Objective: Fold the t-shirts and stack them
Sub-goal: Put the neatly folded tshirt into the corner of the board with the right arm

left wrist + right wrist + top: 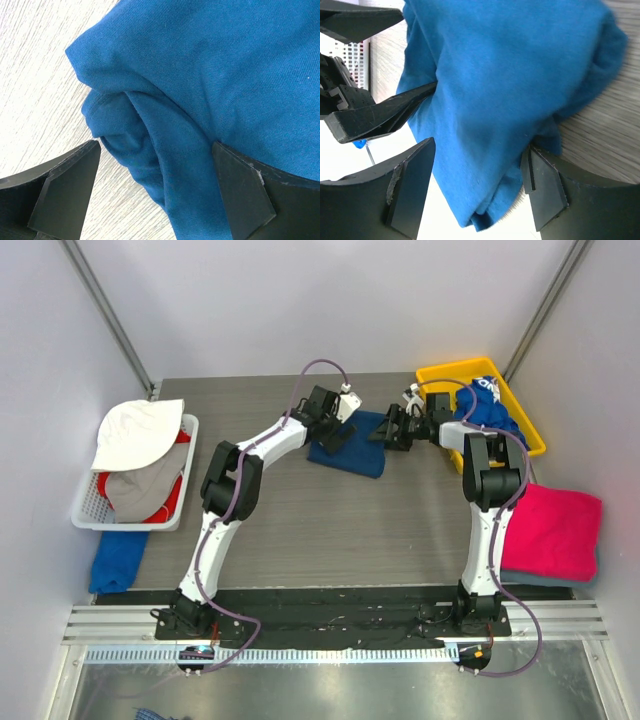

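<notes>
A folded blue t-shirt (352, 452) lies on the table at the back centre. My left gripper (335, 433) is open at its left edge, and a rolled fold of the shirt (225, 75) lies between its jaws (155, 155). My right gripper (392, 428) is open at the shirt's right edge, with the blue cloth (510, 65) hanging between its jaws (477, 155). A royal-blue t-shirt with white lettering (490, 400) sits crumpled in the yellow bin (447, 373). A folded magenta-pink t-shirt (552, 528) lies at the right edge on a greyish layer.
A white basket (85, 512) at the left holds white, grey and red clothes. A blue cloth (118, 560) lies in front of it. The left gripper's fingers (375, 117) show at the left of the right wrist view.
</notes>
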`<state>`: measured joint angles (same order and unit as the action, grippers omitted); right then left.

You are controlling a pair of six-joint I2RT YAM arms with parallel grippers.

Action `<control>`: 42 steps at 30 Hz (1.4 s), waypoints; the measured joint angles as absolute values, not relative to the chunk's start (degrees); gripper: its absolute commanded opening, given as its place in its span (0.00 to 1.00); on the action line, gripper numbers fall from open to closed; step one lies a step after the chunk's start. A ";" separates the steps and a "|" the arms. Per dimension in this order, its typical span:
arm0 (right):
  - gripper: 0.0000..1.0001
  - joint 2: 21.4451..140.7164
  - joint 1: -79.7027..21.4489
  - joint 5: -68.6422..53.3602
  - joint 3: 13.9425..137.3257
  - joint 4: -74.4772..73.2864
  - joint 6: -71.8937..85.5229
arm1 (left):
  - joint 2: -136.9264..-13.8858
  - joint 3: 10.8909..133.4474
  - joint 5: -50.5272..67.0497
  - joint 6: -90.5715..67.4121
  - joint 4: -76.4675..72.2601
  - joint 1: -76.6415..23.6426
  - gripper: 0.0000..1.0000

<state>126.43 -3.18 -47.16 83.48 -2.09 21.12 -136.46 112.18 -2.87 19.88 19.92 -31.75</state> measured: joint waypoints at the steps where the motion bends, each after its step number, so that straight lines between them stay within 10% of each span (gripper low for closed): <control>1: 0.76 126.54 -3.42 -47.29 83.50 -1.85 21.21 | -136.46 112.18 -2.85 19.86 19.94 -31.77 1.00; 8: 0.72 127.85 -5.26 -48.75 84.49 -0.38 22.11 | -136.46 112.18 -2.76 19.79 19.99 -31.97 1.00; 14: 0.15 129.10 -6.35 -48.23 85.19 -1.43 21.34 | -136.46 112.18 -2.79 19.79 20.08 -32.10 1.00; 17: 0.01 129.78 -6.52 -47.72 85.25 -3.66 20.27 | -136.46 112.18 -2.79 19.79 20.14 -32.14 1.00; 42: 0.01 112.79 -3.84 -30.44 87.46 -37.95 -2.87 | -123.83 110.74 -4.01 18.72 24.51 -32.86 1.00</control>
<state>112.79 -3.84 -30.44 87.46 -37.95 -2.87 -123.83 110.74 -4.01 18.72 24.51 -32.86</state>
